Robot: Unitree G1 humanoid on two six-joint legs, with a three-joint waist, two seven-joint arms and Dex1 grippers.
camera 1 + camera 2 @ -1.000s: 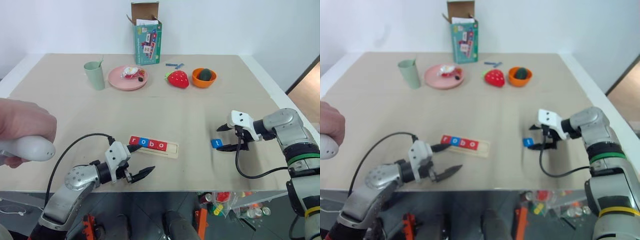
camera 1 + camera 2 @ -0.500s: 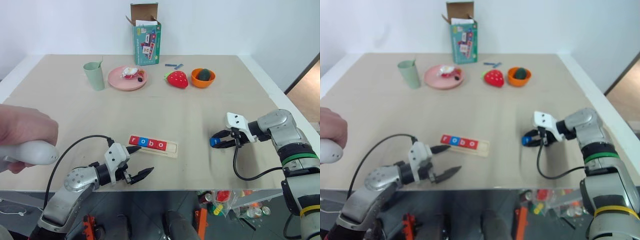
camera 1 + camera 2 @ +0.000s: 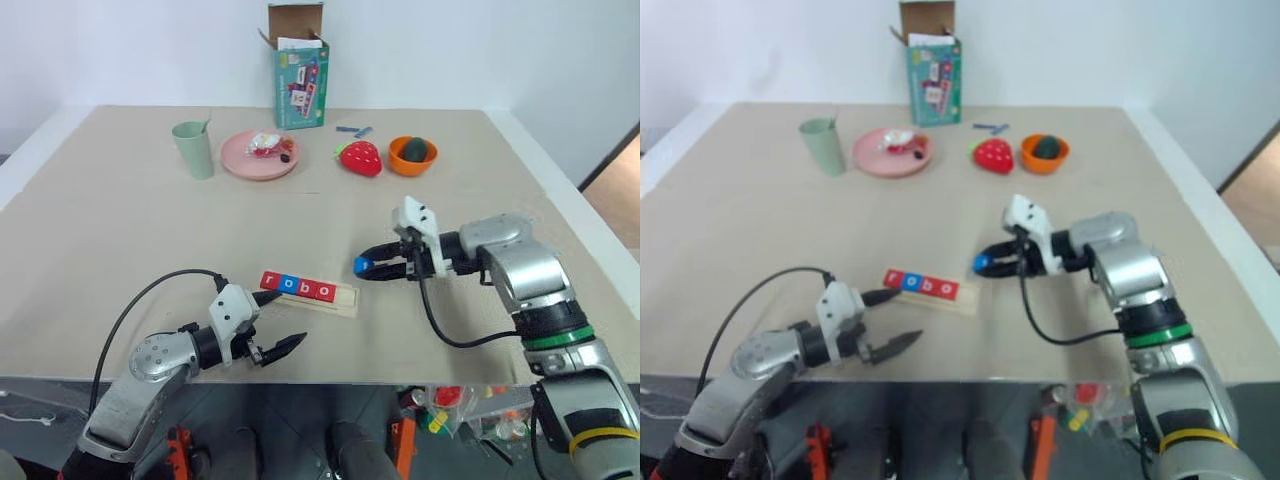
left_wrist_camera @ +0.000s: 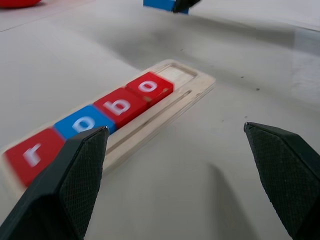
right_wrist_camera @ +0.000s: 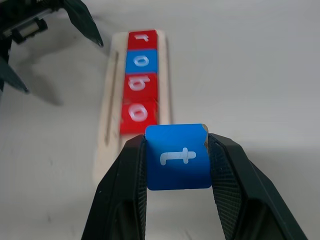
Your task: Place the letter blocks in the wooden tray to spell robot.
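The right gripper is clamped on the blue "t" block, one finger against each side edge, letter face up. It holds the block above the table, just off the open end of the wooden tray, on the robot's right of it.

The tray lies with its long axis running left to right, slightly skewed. Four letter blocks already sit in its recess, reading r, o, b, o from the left end. The fifth slot, at the right end next to the second "o", is bare wood.

The governing relation: the empty slot lies to the left of the held block and below it (toward the left arm), in line with the tray's long axis. The right arm is the nearer one and carries the part, so the placement is judged to fall to it.

The left gripper hangs with its fingers spread wide and holds nothing, just in front of the tray's left end.
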